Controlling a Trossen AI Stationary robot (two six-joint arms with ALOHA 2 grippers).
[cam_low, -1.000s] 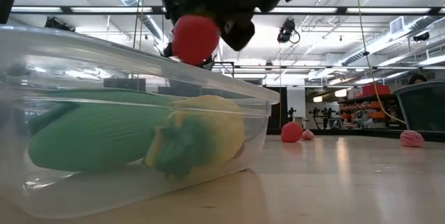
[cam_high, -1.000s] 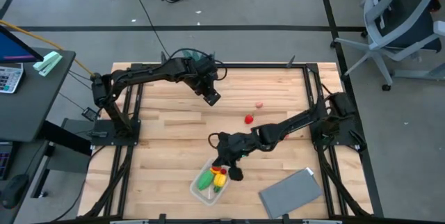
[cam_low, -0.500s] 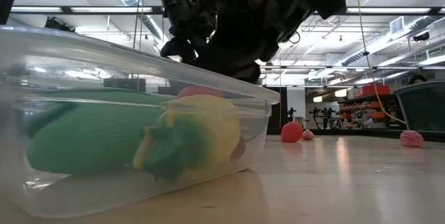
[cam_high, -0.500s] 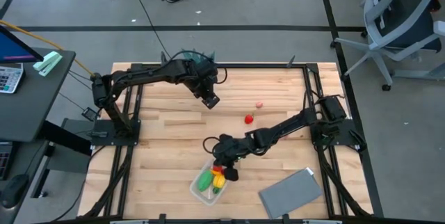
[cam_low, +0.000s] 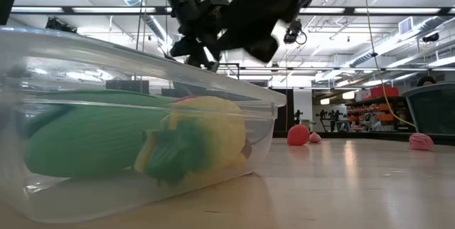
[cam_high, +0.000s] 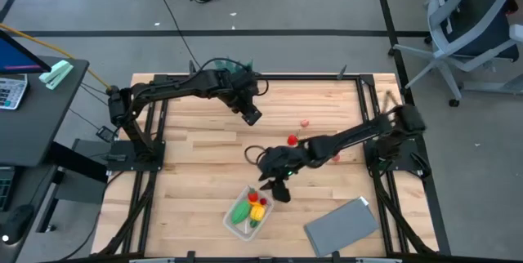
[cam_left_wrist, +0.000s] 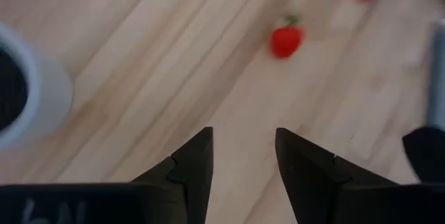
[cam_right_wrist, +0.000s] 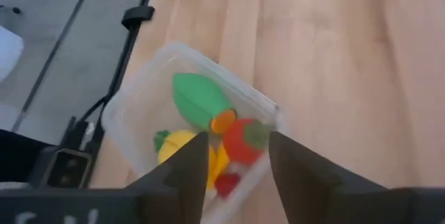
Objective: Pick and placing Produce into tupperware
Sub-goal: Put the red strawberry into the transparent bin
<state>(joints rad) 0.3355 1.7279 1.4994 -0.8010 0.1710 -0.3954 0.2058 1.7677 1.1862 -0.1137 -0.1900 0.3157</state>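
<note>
The clear tupperware (cam_high: pixel 232 225) stands near the table's front edge and fills the low view's left (cam_low: pixel 43 58). In it lie a green piece (cam_right_wrist: pixel 198 99), a yellow piece (cam_right_wrist: pixel 182 147) and a red piece (cam_right_wrist: pixel 243 139). My right gripper (cam_high: pixel 282 191) hangs open just above and to the right of the box (cam_right_wrist: pixel 139 88), holding nothing. A red strawberry (cam_high: pixel 292 140) and a pink piece (cam_high: pixel 304 122) lie on the bare wood mid-table. My left gripper (cam_high: pixel 251 116) hovers open at the far middle, with the strawberry (cam_left_wrist: pixel 286 40) ahead of it.
A flat grey sheet (cam_high: pixel 343 226) lies at the front right corner. A spiky green plant in a white pot (cam_high: pixel 237 69) stands at the far edge beside the left arm; its pot (cam_left_wrist: pixel 31 92) shows in the left wrist view. Bare wood lies between the box and the strawberry.
My right gripper held the red piece above the tupperware, dipped down to its rim and let go. The red piece now lies in the box beside the yellow one. The gripper has since risen and drawn back toward the table's right and far side.
</note>
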